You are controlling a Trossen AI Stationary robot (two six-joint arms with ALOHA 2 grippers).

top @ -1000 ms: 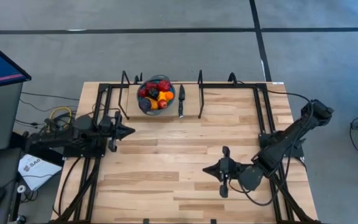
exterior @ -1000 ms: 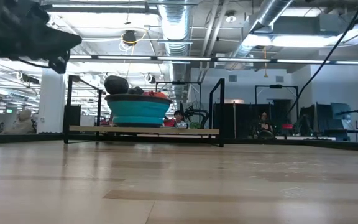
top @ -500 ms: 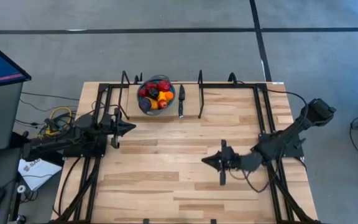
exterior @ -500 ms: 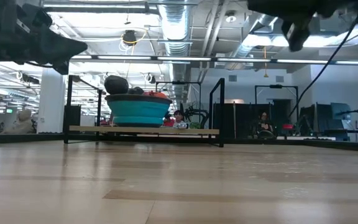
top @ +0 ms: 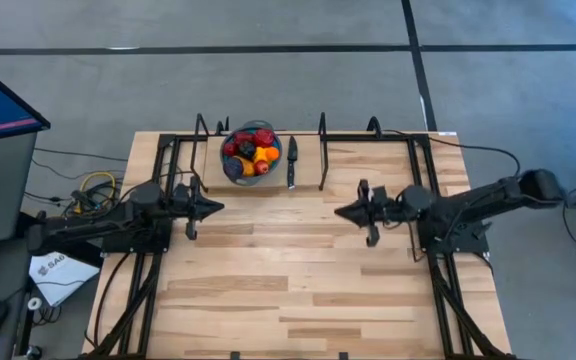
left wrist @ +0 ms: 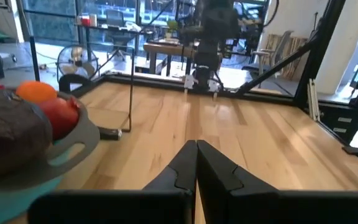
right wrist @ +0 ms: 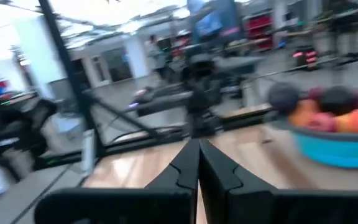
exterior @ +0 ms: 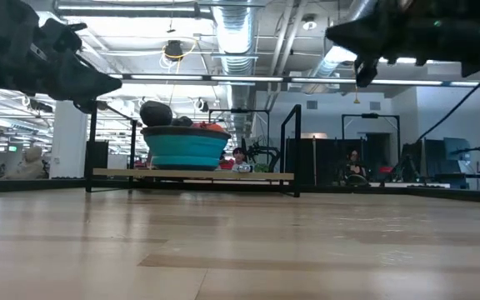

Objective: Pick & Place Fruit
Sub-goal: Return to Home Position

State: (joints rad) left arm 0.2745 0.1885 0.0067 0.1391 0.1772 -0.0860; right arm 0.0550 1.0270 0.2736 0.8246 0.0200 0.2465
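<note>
The fruit (top: pixel 249 151), small red, orange, yellow and dark pieces, is heaped in the blue bowl (top: pixel 230 170) at the table's far edge; the low view shows the fruit (exterior: pixel 188 122) above the bowl (exterior: pixel 185 148). The bowl's edge (left wrist: pixel 73 140) and fruit (left wrist: pixel 37 91) also show in the left wrist view, and the fruit (right wrist: pixel 337 112) in the right wrist view. My left gripper (top: pixel 218 207) is shut, raised near the table's left side, just nearside of the bowl. My right gripper (top: pixel 339 212) is shut, raised right of centre, pointing left.
A slim black knife (top: pixel 291 163) lies right of the bowl. A black metal frame (top: pixel 323 150) with upright posts runs along the far edge and both sides. A wide stretch of bare wooden table (top: pixel 288 280) lies toward the near edge. People sit in the room beyond.
My right gripper has swung from near the table's near edge toward the far edge, still pointing left and still shut. My left gripper has crept a little to the right, toward the bowl. The fruit, bowl and knife have stayed put.
</note>
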